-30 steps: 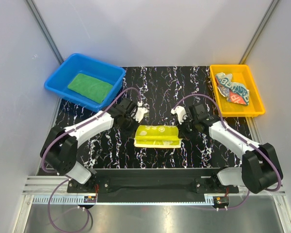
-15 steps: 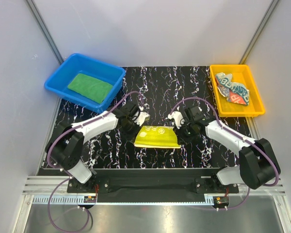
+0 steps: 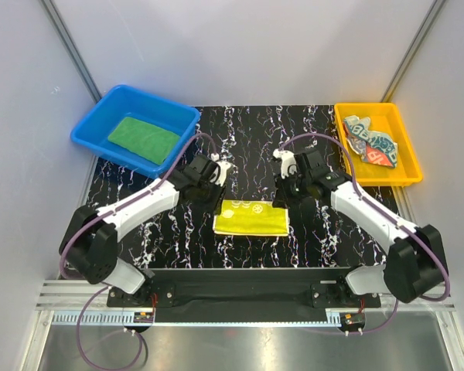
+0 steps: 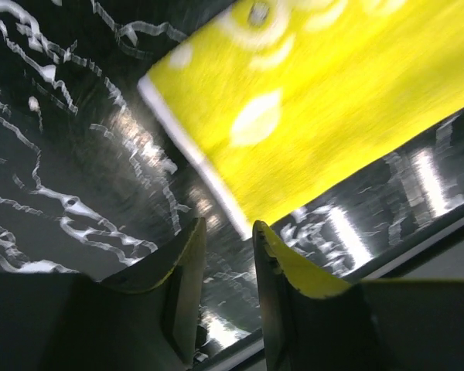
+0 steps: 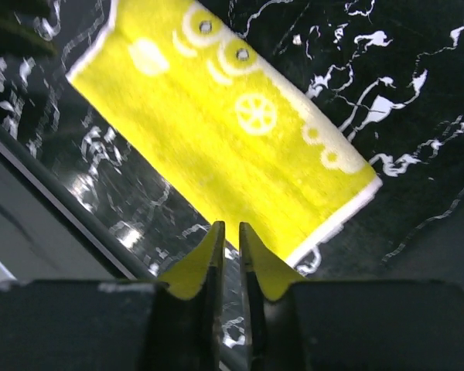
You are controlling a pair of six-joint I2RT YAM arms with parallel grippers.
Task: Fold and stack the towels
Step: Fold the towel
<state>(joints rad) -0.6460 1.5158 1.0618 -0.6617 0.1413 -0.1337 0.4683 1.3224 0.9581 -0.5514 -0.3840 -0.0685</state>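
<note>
Both claws hover empty just above the table: the left gripper (image 4: 226, 255) with a narrow gap between its fingers beside the left edge of the yellow towel (image 3: 251, 217); the right gripper (image 5: 229, 247) nearly pinched together at its right end. It lies flat as a folded strip between them; likely so each arm can take one end. A green towel (image 3: 143, 137) rests in the blue bin (image 3: 89, 127) and a striped towel (image 3: 370, 140) sits crumpled in the yellow bin (image 3: 406, 174); apparently done and waiting.

black marbled table (image 3: 247, 147) — folded yellow towel (image 3: 251, 218) lies flat; blue bin (image 3: 100, 116), orange bin (image 3: 348, 154) seemingly overhang corners.
</note>
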